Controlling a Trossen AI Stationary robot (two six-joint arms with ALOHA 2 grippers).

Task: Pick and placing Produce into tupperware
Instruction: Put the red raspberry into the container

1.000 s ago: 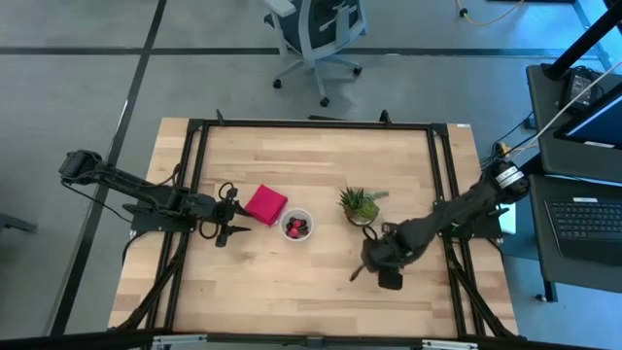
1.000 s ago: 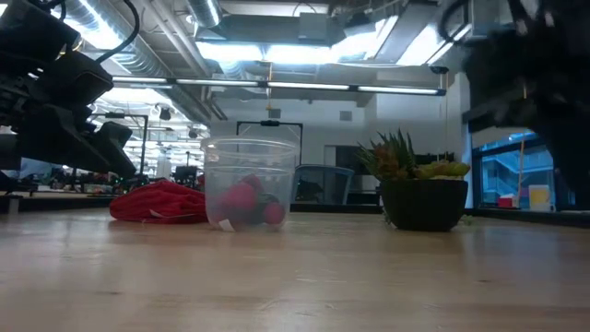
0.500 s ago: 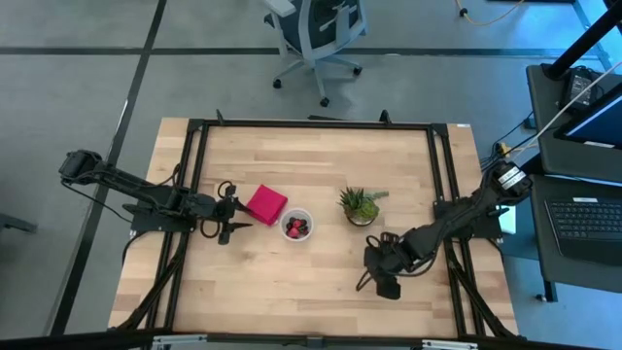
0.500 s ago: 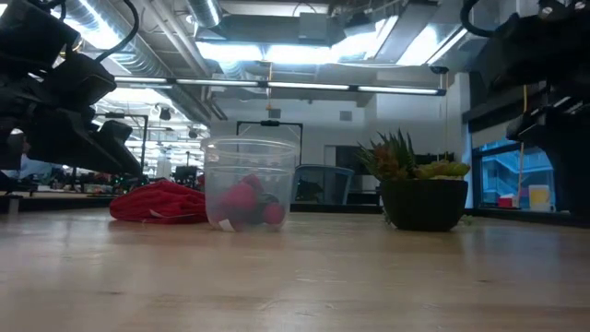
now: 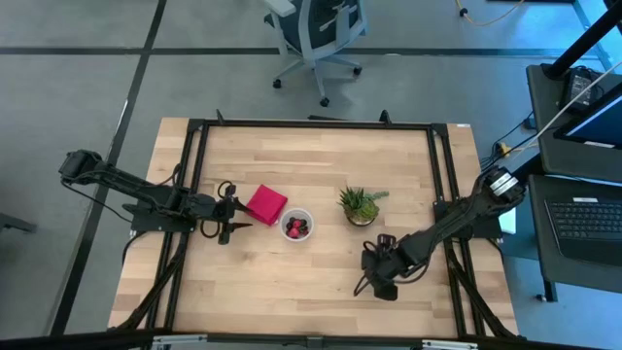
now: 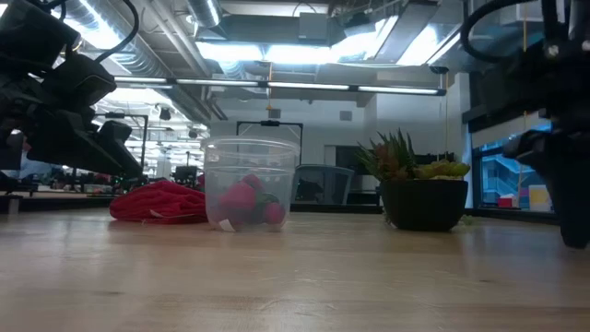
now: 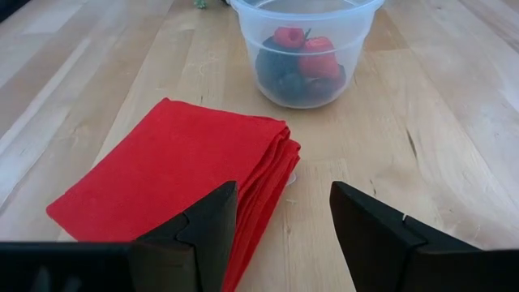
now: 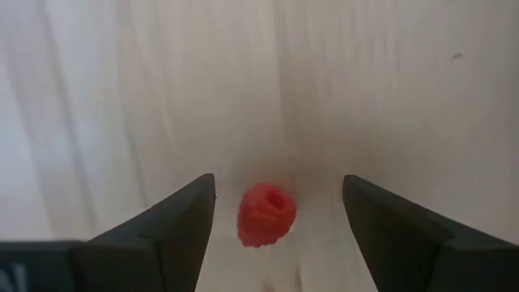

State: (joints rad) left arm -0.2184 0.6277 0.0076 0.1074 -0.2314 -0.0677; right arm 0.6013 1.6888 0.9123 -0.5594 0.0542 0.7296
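Note:
A single red raspberry (image 8: pixel 266 213) of the produce lies on the bare wood. My right gripper (image 8: pixel 278 191) is open and points down over it, one finger on each side, neither touching. In the high view this gripper (image 5: pixel 374 280) is at the table's near right, in front of the plant. The tupperware (image 5: pixel 296 225), a clear round cup, stands at mid-table with several red and dark berries (image 7: pixel 298 63) inside. My left gripper (image 7: pixel 284 203) waits open, low over the table to the left of the cup, beside a folded red cloth (image 7: pixel 178 174).
A spiky green plant in a dark pot (image 5: pixel 361 206) stands right of the cup, behind my right gripper. The red cloth (image 5: pixel 265 204) lies touching-close to the cup's far left. Bare wood stretches along the near side (image 5: pixel 292 292). A black frame (image 5: pixel 311 124) borders the table.
My right gripper has come down and moved toward the table's near edge, away from the plant. In the low view it has sunk from the top right corner to just above the tabletop. The cup, the cloth and the plant have kept still.

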